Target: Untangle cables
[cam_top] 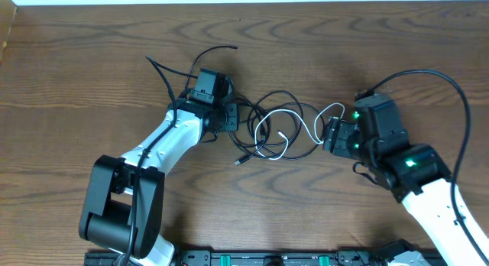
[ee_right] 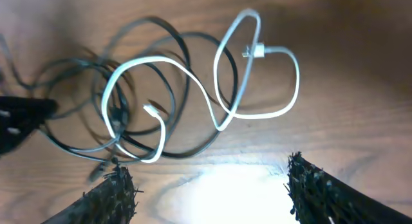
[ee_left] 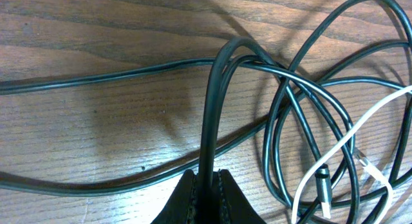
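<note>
A black cable and a white cable lie looped through each other in a loose bundle at the table's middle. My left gripper is at the bundle's left edge. In the left wrist view its jaws are shut on a strand of the black cable, which rises out of them; the white cable crosses at the right. My right gripper is at the bundle's right edge. In the right wrist view its fingers are wide open and empty, just short of the white cable and the black cable.
Thick black arm wires arc behind the left arm and over the right arm. The table's far edge runs along the top. A black rail lies along the front edge.
</note>
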`<state>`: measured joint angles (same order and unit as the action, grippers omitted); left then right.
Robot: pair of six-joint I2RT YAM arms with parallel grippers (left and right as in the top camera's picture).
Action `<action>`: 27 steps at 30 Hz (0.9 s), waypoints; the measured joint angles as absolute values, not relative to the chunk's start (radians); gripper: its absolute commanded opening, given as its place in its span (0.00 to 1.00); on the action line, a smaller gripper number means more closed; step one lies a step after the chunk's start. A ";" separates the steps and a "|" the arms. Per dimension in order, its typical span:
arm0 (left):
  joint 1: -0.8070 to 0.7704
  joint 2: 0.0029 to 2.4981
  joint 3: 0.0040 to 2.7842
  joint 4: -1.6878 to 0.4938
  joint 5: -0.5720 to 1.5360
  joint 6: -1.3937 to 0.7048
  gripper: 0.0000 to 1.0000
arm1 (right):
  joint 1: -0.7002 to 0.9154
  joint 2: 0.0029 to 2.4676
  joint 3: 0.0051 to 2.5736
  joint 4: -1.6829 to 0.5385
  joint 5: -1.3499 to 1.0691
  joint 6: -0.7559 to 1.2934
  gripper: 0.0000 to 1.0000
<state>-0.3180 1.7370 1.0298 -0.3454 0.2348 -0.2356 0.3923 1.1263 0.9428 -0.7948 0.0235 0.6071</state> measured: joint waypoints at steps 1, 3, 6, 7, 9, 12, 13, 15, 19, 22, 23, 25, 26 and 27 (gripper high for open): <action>-0.318 1.737 1.030 -0.345 0.235 -0.235 0.08 | 0.402 1.141 0.929 -0.784 0.027 0.617 0.76; -0.318 1.737 1.029 -0.345 0.235 -0.235 0.08 | 0.421 1.175 0.905 -0.757 0.030 0.626 0.76; -0.318 1.737 1.030 -0.345 0.235 -0.235 0.08 | 0.448 1.256 0.881 -0.706 0.044 0.640 0.72; -0.318 1.737 1.030 -0.345 0.235 -0.235 0.08 | 0.448 1.276 0.880 -0.701 0.049 0.649 0.72; -0.318 1.737 1.030 -0.345 0.235 -0.235 0.08 | 0.449 1.328 0.880 -0.680 0.070 0.668 0.71; -0.318 1.737 1.030 -0.345 0.235 -0.235 0.08 | 0.448 1.408 0.879 -0.621 0.088 0.681 0.65; -0.318 1.737 1.030 -0.345 0.235 -0.235 0.08 | 0.448 1.444 0.879 -0.589 0.095 0.686 0.62; -0.318 1.737 1.030 -0.346 0.235 -0.235 0.08 | 0.448 1.486 0.879 -0.553 0.097 0.694 0.58; -0.318 1.737 1.030 -0.347 0.235 -0.235 0.08 | 0.448 1.552 0.878 -0.524 0.086 0.699 0.44; -0.318 1.737 1.030 -0.347 0.235 -0.235 0.08 | 0.448 1.570 0.876 -0.518 0.072 0.696 0.35; -0.318 1.737 1.030 -0.347 0.235 -0.235 0.08 | 0.448 1.570 0.876 -0.518 0.065 0.691 0.33; -0.318 1.737 1.030 -0.347 0.235 -0.235 0.08 | 0.448 1.570 0.876 -0.517 0.058 0.688 0.25; -0.318 1.737 1.030 -0.347 0.235 -0.235 0.08 | 0.448 1.570 0.876 -0.517 0.055 0.686 0.20; -0.318 1.737 1.030 -0.347 0.235 -0.235 0.08 | 0.448 1.570 0.876 -0.518 0.051 0.681 0.18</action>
